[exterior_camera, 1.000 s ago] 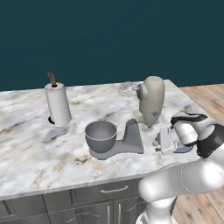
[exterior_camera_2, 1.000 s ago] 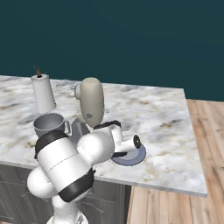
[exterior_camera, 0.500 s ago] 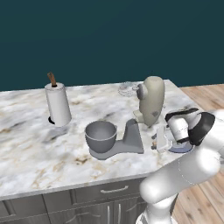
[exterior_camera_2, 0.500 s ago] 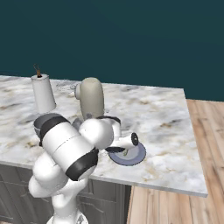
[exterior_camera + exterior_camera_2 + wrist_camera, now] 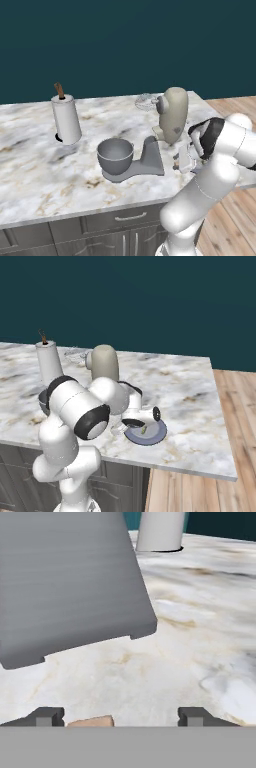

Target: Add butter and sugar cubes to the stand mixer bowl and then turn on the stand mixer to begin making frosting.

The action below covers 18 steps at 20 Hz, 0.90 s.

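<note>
Claw [image 5: 120, 717] low over the marble worktop [image 5: 35, 175], fingers spread wide, a tan sugar cube [image 5: 91, 721] lying between them near one tip, ungripped. Stand mixer [image 5: 167, 125] sits near the worktop's front edge, its grey bowl [image 5: 115, 155] on the base. Butter [image 5: 144, 430] rests on a blue-grey plate [image 5: 152, 435] by the front edge. Paper-towel roll [image 5: 66, 119] stands toward the back. No writing is legible anywhere.

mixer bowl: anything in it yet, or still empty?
Looks empty. The left base view shows the stand mixer bowl with a bare grey interior, though its bottom is hidden; the butter lies on the plate.
</note>
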Available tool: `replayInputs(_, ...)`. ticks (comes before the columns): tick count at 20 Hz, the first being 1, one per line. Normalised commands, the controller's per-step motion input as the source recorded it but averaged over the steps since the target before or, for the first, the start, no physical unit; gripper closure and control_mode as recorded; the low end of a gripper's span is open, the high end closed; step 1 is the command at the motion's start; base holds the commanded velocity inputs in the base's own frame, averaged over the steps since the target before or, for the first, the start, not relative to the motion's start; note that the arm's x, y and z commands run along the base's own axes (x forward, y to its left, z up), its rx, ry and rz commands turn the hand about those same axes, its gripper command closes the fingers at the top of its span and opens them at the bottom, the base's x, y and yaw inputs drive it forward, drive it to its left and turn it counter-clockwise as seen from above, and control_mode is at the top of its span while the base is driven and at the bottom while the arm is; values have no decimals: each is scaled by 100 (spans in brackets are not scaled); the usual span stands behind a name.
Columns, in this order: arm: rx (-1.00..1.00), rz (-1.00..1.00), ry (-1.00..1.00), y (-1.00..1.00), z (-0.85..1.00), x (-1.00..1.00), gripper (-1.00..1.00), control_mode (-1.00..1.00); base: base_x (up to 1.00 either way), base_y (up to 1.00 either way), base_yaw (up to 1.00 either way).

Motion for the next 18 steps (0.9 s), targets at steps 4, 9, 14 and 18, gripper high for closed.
replayInputs(4,0,0,0,-8,-22,8,-100,-100,0,0,0)
replayInputs(9,-3,0,0,-1,-24,0,100,-100,0,0,0)
replayInputs(14,-2,0,-1,-12,-7,-2,100,-100,0,0,0)
replayInputs(18,0,0,-4,-11,0,-8,100,-100,0,0,0)
